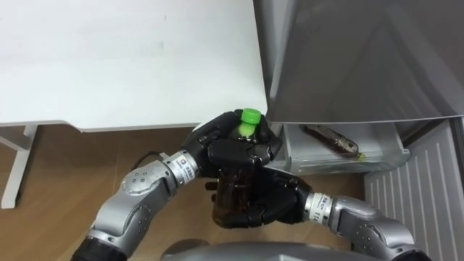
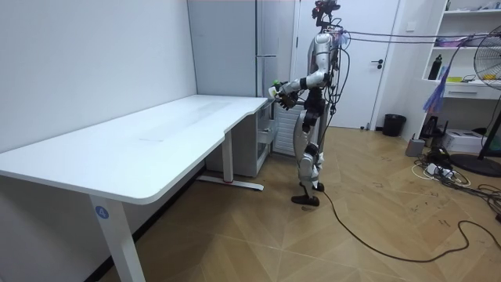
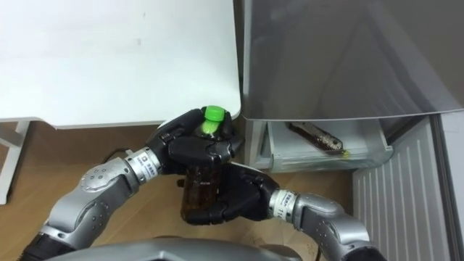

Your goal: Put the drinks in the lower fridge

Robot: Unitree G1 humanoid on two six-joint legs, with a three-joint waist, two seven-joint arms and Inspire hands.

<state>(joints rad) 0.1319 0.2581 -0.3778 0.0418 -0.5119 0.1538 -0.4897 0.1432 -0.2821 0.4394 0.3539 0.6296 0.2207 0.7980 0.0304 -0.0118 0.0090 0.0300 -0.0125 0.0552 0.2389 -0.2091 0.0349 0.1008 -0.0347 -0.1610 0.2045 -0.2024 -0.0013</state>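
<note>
I hold a bottle of dark drink with a green cap upright in front of me, at the table's corner. My left hand is curled round its neck and shoulder, just under the cap. My right hand is still open around the lower body from the right. Just to the right, the grey fridge has its lower drawer pulled open, and another dark bottle lies on its side inside. In the room view I stand at the table's far end beside the fridge, with both hands raised at chest height.
The white table fills the upper left, with its edge touching the fridge side. A white ribbed panel stands at the lower right, beside the drawer. Wooden floor lies below the table.
</note>
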